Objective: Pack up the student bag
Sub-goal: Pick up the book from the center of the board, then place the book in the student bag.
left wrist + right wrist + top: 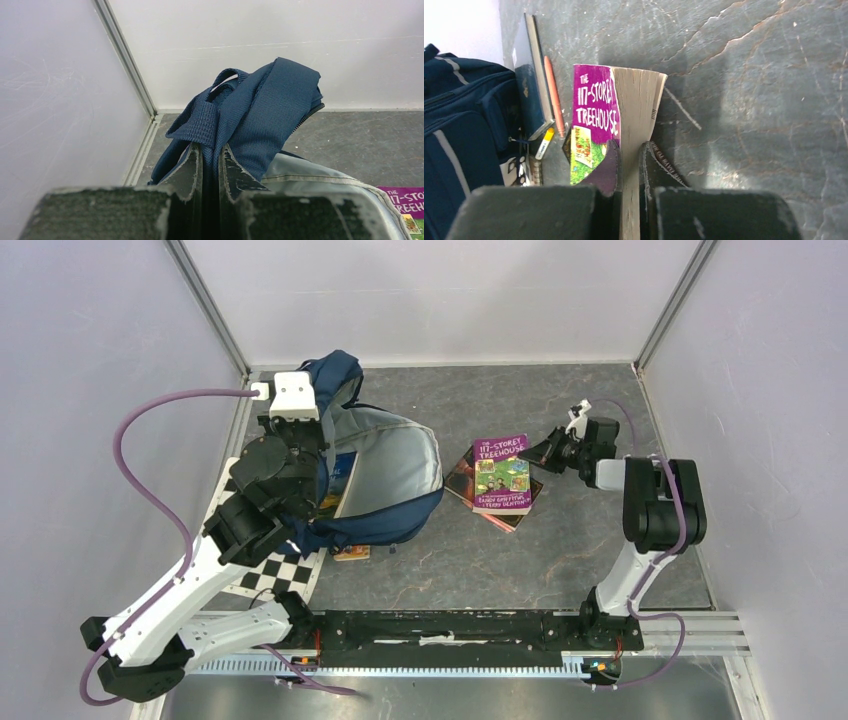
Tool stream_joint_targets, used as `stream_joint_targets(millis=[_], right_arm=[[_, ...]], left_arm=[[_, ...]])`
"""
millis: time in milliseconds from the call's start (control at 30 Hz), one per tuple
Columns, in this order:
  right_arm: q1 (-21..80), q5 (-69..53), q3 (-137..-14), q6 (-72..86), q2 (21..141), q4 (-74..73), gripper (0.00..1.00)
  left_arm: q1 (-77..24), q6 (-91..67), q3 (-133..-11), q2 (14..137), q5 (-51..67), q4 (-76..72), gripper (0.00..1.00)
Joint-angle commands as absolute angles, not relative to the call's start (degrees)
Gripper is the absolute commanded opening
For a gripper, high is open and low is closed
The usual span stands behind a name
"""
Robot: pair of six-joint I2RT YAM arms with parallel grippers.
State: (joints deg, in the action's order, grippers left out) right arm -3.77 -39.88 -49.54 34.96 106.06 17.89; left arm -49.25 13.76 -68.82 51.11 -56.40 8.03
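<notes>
Clamped on the page edge of the book (596,102), the right gripper (630,152) has it on the worktop (749,100), right of the bag (395,475). The left gripper (210,157) pinches the bag's rim at the left, holding the mouth open. Loading the book seems to be the step in hand; next, lift it and carry it left into the opening.

The dark grey counter (480,575) carries the student bag (400,525) at its left, a checkered sheet (290,572) partly under it, and a dark book (458,478) beneath a purple book (501,475).
</notes>
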Motion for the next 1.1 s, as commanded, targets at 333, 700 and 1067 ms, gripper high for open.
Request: stream_joint_targets(millis=[333,700,1067], right_arm=[[-3.64,-37.80,-49.63,43.72,81.18,25.53,0.00],[5.26,-28.31,-64.91,51.53,72.91,14.96,0.00],[25.25,-15.70,-69.95,56.52,75.83,7.83,0.00]], left_arm=[[-48.95,11.71,-70.50,47.64,-55.01,1.52,0.02],[-48.96,11.30,-69.45,47.97,-52.07,1.23,0.02],[-48.93,3.87,-70.54,48.87,-49.58,3.84,0.02]])
